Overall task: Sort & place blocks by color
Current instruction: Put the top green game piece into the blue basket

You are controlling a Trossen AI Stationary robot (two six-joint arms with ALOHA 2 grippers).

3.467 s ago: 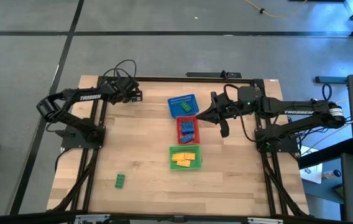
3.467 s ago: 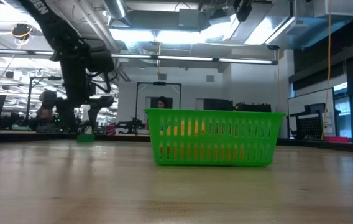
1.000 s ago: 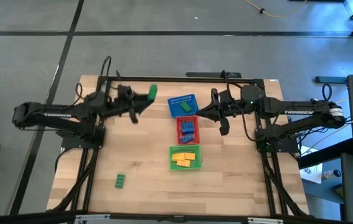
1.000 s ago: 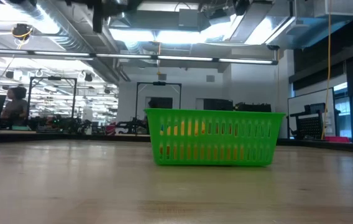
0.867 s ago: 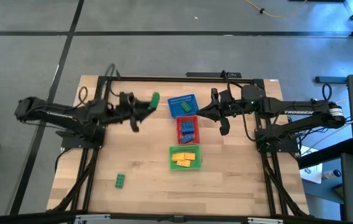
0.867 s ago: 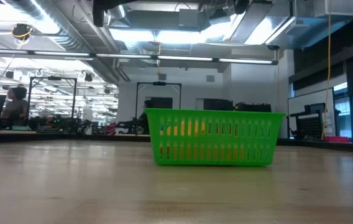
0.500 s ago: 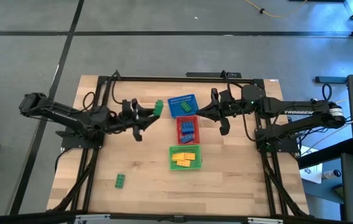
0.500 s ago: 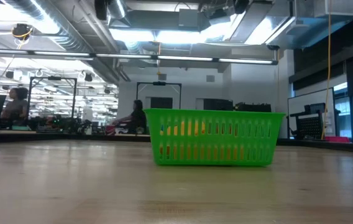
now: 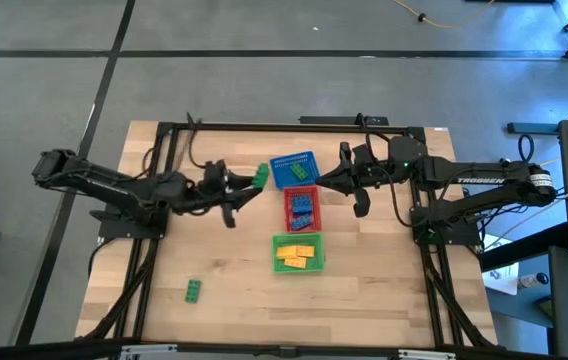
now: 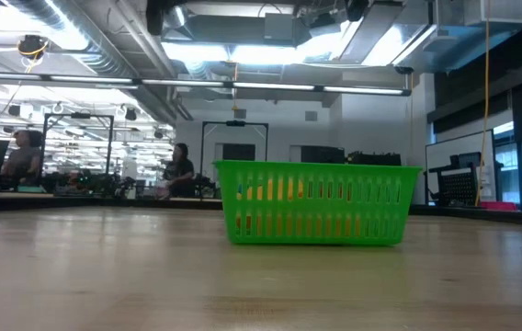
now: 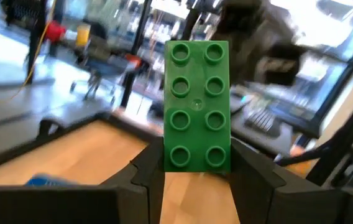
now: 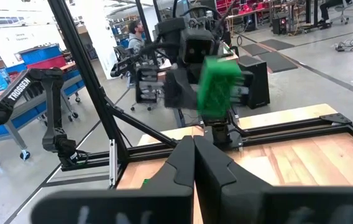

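In the high view my left gripper [image 9: 252,181] hovers just left of the blue basket [image 9: 294,170], shut on a green studded block [image 9: 261,176]. The left wrist view shows that block [image 11: 197,102] with its studs facing the camera. A second green block [image 9: 193,290] lies flat on the table near the near-left corner. A green block sits in the blue basket, and blue blocks in the red basket [image 9: 302,208]. Yellow blocks fill the green basket [image 9: 297,252]. My right gripper [image 9: 350,184] waits shut, right of the red basket. My left gripper pinches the green block between its two fingers [image 11: 148,171], at one end of its long sides [image 11: 170,163]. It reaches in roughly level from the table's left. The block sticks out past the fingertips, lifted clear of the table.
The three baskets stand in a row from far to near down the table's middle; the green basket [image 10: 316,216] fills the low view's centre. Bare wood lies to the left and right of the baskets. People sit in the room beyond the table.
My left gripper has shut on the green block and carried it toward the table's right and a little toward the near edge, closing on the blue basket, and has stayed shut on it. The right arm has kept still.
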